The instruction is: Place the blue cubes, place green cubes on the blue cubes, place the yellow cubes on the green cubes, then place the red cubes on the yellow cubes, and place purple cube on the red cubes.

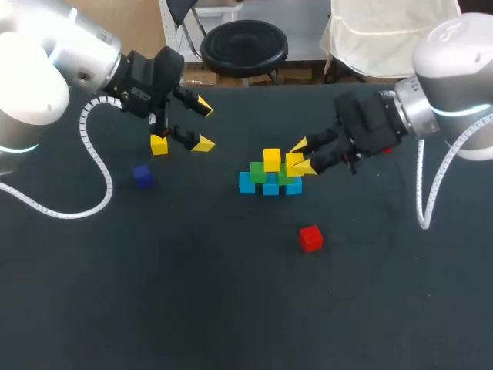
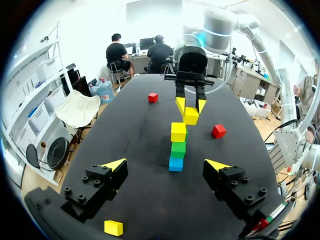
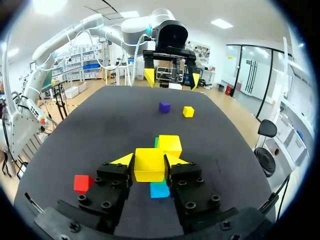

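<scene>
Two grippers hang over the black table point(image 1: 154, 308), and only one of them carries anything. Start at the left, where a purple cube point(image 1: 142, 176) sits alone. A loose yellow cube point(image 1: 159, 144) lies a little behind it, right beside the left gripper point(image 1: 202, 125), whose fingers are spread wide with nothing between them.

In the middle you find the stack. Three blue cubes point(image 1: 269, 186) sit in a row with small gaps, two green cubes point(image 1: 258, 171) rest on them, and a stacked yellow cube point(image 1: 271, 159) is on top.

Just right of that, the right gripper point(image 1: 302, 155) pinches a held yellow cube point(image 3: 149, 164) above the stack's right end. It has not touched down yet.

A near red cube point(image 1: 310, 238) lies in front of the stack, well apart from it. A far red cube point(image 2: 153, 97) lies behind the right gripper.
</scene>
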Controlling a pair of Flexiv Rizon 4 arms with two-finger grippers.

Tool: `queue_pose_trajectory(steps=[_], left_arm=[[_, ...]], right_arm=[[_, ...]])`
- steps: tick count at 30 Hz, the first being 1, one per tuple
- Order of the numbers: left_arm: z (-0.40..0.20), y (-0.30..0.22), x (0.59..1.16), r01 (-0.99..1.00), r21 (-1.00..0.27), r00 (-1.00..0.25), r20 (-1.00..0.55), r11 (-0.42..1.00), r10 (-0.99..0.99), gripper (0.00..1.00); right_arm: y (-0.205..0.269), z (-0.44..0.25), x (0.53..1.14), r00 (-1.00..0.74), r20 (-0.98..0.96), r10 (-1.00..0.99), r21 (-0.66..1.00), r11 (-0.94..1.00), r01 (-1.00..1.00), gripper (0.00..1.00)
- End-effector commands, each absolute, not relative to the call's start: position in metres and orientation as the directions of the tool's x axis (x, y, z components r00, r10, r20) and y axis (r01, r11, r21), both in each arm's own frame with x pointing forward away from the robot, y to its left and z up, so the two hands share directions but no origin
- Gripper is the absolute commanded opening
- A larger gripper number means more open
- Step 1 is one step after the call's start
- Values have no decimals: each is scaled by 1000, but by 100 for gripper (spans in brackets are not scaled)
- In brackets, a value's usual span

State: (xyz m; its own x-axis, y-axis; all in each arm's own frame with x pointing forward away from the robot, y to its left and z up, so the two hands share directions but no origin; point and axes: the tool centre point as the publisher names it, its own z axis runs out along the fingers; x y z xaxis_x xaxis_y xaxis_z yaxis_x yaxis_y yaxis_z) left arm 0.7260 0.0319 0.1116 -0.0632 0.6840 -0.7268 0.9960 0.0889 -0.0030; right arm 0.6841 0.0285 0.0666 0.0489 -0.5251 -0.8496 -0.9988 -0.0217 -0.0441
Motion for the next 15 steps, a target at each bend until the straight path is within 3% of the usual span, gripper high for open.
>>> queue_pose_trajectory(steps=[1, 15], left_arm=[[111, 32, 727, 996, -4, -63, -725, 88, 685, 100], [111, 32, 727, 996, -4, -63, -725, 88, 685, 100]], right_arm=[[29, 65, 689, 48, -852, -521, -39, -28, -999, 0], [33, 63, 693, 43, -849, -526, -28, -37, -999, 0]])
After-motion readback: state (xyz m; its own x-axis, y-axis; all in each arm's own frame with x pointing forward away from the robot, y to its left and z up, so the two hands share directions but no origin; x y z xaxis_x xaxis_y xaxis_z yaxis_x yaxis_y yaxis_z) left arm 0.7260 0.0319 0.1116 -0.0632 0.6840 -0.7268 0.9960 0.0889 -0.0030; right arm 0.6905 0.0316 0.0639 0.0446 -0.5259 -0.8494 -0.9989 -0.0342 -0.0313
